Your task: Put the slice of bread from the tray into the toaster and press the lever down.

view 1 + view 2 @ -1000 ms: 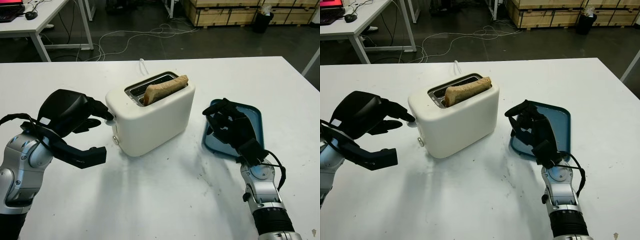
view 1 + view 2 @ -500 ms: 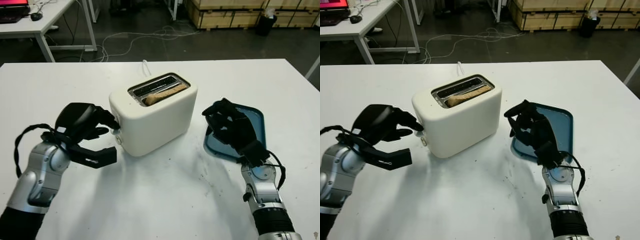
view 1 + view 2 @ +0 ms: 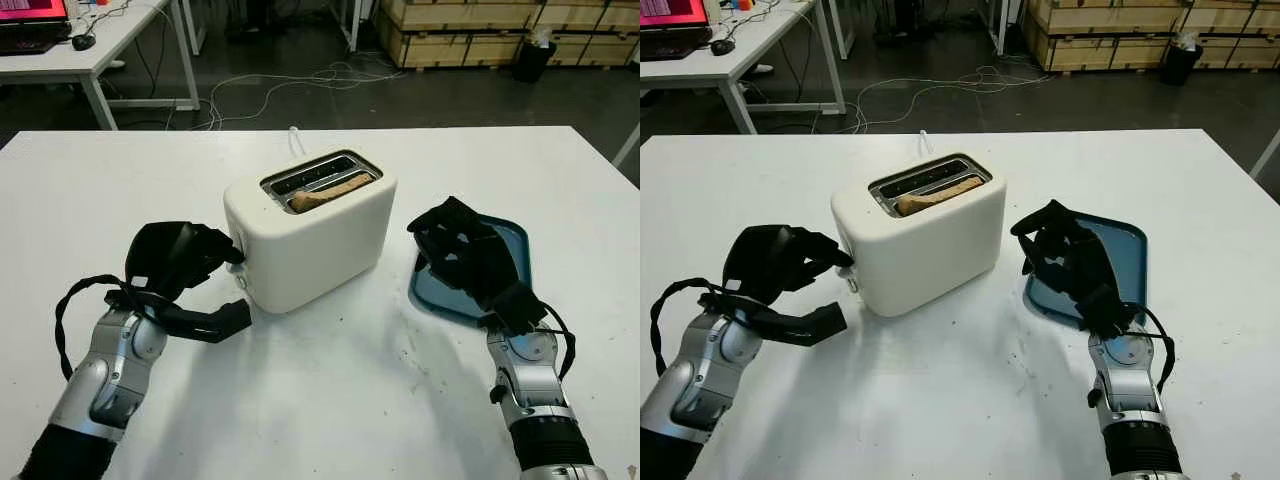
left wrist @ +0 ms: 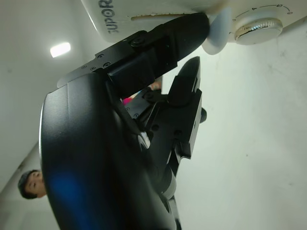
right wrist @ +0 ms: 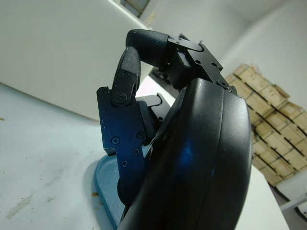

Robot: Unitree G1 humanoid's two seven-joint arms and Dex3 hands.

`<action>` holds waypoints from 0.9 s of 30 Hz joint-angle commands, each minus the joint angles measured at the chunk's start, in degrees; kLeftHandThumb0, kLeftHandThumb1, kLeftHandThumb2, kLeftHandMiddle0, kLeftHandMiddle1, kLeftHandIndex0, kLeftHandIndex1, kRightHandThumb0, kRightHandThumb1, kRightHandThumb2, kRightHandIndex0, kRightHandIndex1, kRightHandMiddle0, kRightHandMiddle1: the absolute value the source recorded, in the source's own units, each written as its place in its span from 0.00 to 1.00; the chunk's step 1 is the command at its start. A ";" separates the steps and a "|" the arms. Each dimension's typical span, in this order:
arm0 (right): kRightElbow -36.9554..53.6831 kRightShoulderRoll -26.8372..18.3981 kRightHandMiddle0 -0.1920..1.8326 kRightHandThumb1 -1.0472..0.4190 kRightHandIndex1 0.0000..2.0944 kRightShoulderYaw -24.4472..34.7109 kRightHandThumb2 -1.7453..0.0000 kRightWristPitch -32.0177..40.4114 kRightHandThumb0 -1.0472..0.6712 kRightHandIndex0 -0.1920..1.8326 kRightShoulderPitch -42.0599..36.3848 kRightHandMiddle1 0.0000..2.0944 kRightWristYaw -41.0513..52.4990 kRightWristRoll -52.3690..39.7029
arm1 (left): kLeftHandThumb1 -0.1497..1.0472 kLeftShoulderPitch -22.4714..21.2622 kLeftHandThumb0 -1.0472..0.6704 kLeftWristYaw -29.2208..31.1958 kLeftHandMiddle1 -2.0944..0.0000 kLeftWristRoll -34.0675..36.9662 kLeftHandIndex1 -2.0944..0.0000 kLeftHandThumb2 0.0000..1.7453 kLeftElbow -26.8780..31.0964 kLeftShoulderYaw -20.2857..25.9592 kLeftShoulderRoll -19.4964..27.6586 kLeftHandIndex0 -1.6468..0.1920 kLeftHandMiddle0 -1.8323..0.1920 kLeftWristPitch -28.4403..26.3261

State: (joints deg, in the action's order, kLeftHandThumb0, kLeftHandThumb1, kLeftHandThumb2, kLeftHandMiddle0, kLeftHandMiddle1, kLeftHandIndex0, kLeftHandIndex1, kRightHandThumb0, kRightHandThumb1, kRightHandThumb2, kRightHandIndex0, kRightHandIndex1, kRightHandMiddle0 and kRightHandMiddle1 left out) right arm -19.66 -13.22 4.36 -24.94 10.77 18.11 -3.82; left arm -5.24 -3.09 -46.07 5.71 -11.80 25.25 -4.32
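Change: brown bread slice (image 3: 330,192) has sunk deep into the white plastic toaster (image 3: 310,240) since a second ago
Left hand (image 3: 180,262): curled, fingertip pressing the lever (image 4: 216,36)
Right hand (image 3: 465,255): clenched, holding nothing, over the blue tray (image 3: 505,240)
Tip: press straight down until it latches

Left hand (image 3: 185,262): arm bent, fingers curled, fingertips extended forward, nothing grasped. Right hand (image 3: 470,258): raised, fingers curled, nothing held.
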 commanded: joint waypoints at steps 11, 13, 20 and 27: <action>-1.42 -0.71 0.34 0.09 0.83 0.57 0.81 -2.36 0.42 0.47 -0.35 0.83 -1.98 1.64 | 0.89 6.32 0.65 2.15 0.67 2.78 1.00 0.07 -10.15 -9.70 -9.21 0.26 0.40 -3.93; -1.52 -0.69 0.33 0.09 0.83 0.40 0.81 -2.29 0.41 0.47 -0.41 0.83 -2.17 1.84 | 0.89 6.01 0.65 3.54 0.63 3.67 0.99 0.09 -11.92 -10.61 -9.32 0.23 0.40 -4.87; -1.70 -0.39 0.34 0.09 0.83 0.30 0.81 -2.10 0.41 0.47 -0.39 0.83 -1.62 1.20 | 0.89 4.15 0.64 4.67 0.65 1.95 0.98 0.05 -14.02 -13.48 -8.02 0.19 0.38 -4.64; -1.78 -0.16 0.34 0.09 0.83 0.30 0.81 -2.73 0.41 0.47 -0.02 0.83 -2.38 1.70 | 0.89 1.84 0.64 8.50 0.38 3.35 0.96 0.05 -3.72 -11.06 -5.36 0.14 0.44 -7.53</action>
State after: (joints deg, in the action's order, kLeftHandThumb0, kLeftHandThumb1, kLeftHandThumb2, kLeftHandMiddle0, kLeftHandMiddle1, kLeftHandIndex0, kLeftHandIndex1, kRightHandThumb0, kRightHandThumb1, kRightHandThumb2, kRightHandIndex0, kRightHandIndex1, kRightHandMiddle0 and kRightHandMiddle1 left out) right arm -20.90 -13.39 4.46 -25.31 10.29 16.63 -2.54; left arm -6.46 -8.24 -43.78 5.23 -13.42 21.58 -10.90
